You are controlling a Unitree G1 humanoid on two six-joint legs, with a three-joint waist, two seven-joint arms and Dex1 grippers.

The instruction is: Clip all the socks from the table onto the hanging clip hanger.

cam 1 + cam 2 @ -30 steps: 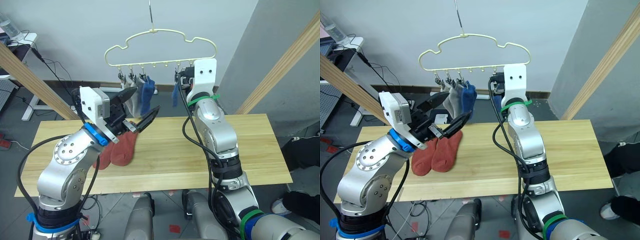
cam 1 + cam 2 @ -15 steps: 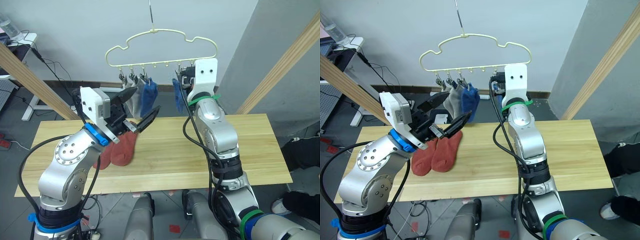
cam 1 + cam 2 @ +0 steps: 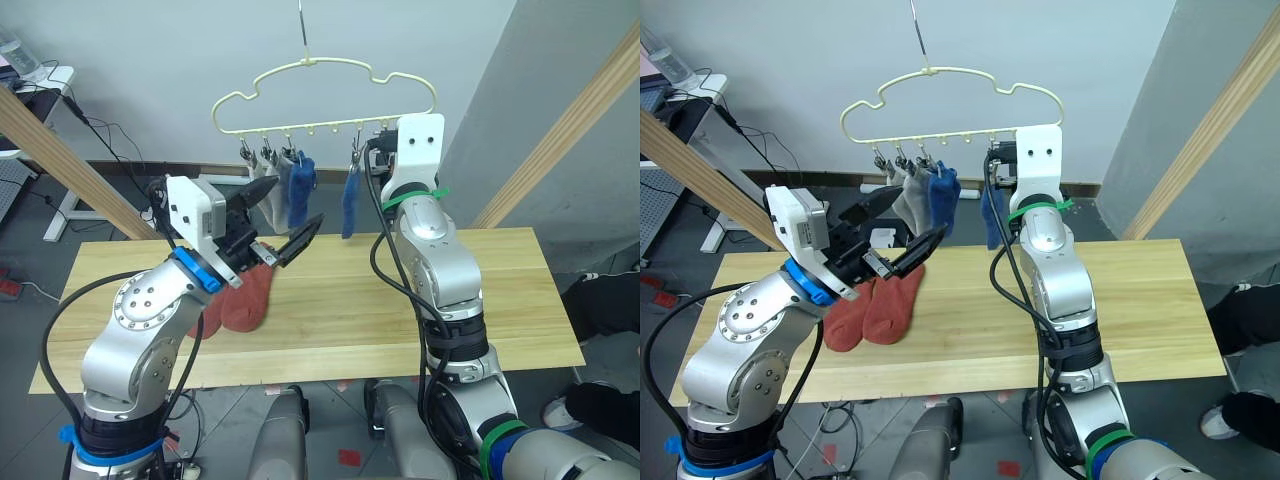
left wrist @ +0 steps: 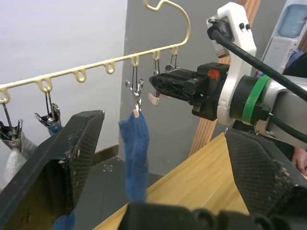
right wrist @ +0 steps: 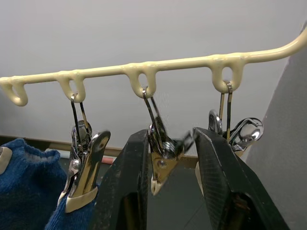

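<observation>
The clip hanger (image 3: pixel 322 96) hangs by its thin metal hook (image 3: pixel 301 28) above the far edge of the table (image 3: pixel 500 290), a pale yellow-green wire bent into a cloud outline with a row of small loops along its lower bar. On its left clips hang 2 light grey socks (image 3: pixel 904 200) and 1 blue sock (image 3: pixel 300 190), bunched close together. Further right, a second blue sock (image 4: pixel 135 160) dangles alone from a shiny metal clip (image 4: pixel 136 91), its knit soft and nubbly. The 2 rust-red socks (image 3: pixel 874 309) lie flat, side by side and touching, on the left part of the table.

The right gripper (image 5: pixel 167 158) is raised to the hanger's right end, its 2 black fingers set narrowly on either side of an empty metal clip (image 5: pixel 160 158); whether they press it I cannot tell. The left gripper (image 3: pixel 283 218) hovers above the red socks, in front of the hung ones, fingers spread wide and holding nothing.

The tabletop is long, rectangular, light wood with visible grain. Squared pale wooden poles (image 3: pixel 70 160) slant up at left and right. Behind is a plain whitish wall (image 3: pixel 150 50), with a grey floor (image 3: pixel 30 250) and black cables (image 3: pixel 110 135) at far left.
</observation>
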